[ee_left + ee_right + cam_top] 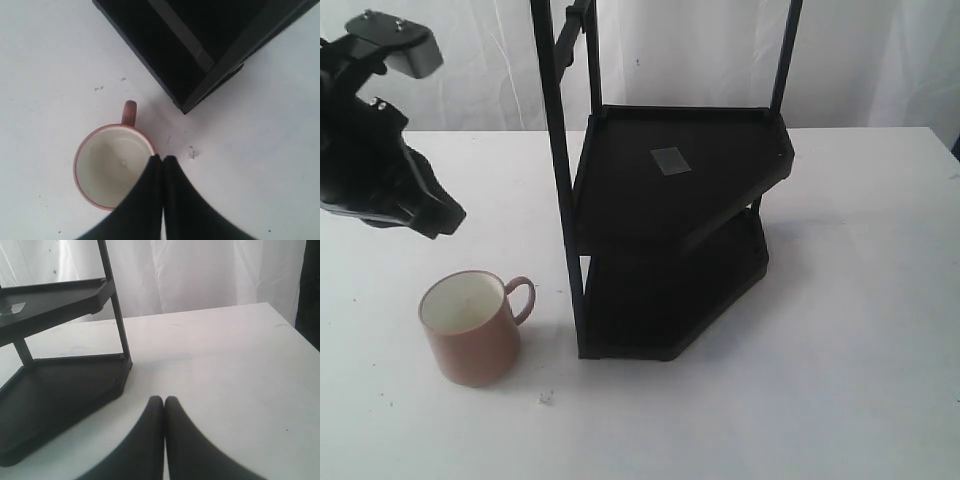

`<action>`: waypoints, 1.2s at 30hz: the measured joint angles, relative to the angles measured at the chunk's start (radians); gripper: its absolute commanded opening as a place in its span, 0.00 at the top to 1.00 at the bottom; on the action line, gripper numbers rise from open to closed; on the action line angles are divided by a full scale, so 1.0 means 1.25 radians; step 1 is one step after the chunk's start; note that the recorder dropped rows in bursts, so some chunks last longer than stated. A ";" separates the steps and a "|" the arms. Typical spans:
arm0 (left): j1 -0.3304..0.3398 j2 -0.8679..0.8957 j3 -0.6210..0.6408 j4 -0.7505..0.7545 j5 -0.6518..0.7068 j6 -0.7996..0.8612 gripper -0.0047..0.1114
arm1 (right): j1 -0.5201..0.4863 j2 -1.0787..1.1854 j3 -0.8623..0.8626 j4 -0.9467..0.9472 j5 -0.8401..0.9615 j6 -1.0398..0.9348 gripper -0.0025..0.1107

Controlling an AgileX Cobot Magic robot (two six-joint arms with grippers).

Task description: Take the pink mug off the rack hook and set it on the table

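Note:
The pink mug [472, 336] stands upright on the white table [820, 360], left of the black rack, with its handle turned toward the rack. In the left wrist view I look down into the pink mug's [107, 167] cream inside. My left gripper [163, 158] is shut with nothing in it, and its tips hover over the mug's rim. In the exterior view the left gripper [448, 218] hangs above and behind the mug. The rack hook [574, 28] juts bare from the upright pole. My right gripper [164, 399] is shut and empty over the table.
The two-shelf black rack [670, 180] stands mid-table, and a grey patch [670, 160] lies on its upper shelf. A small white crumb [546, 398] lies in front of the mug. A white curtain hangs behind the table.

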 measured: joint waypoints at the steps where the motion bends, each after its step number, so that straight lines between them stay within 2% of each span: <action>1: 0.000 -0.020 0.000 0.000 0.001 0.000 0.96 | 0.000 0.000 0.000 0.000 0.000 0.000 0.98; 6: 0.000 -0.127 0.029 -0.025 -0.002 0.000 0.96 | 0.000 0.000 0.000 0.000 0.000 0.000 0.98; 15: 0.000 -0.423 0.239 -0.150 -0.091 0.000 0.96 | 0.000 0.000 0.000 0.000 0.000 0.000 0.98; 19: 0.000 -0.528 0.274 -0.178 -0.087 -0.031 0.96 | 0.000 0.000 0.000 0.000 0.000 0.000 0.98; 27: 0.000 -0.603 0.277 -0.137 -0.122 -0.063 0.96 | 0.000 0.000 0.000 0.000 0.000 0.000 0.98; 33: 0.000 -0.608 0.284 -0.107 -0.122 0.008 0.96 | 0.000 0.000 0.000 0.000 0.000 0.000 0.98; 36: 0.000 -0.612 0.327 -0.096 -0.181 0.024 0.96 | 0.000 0.000 0.000 0.000 0.000 0.000 0.98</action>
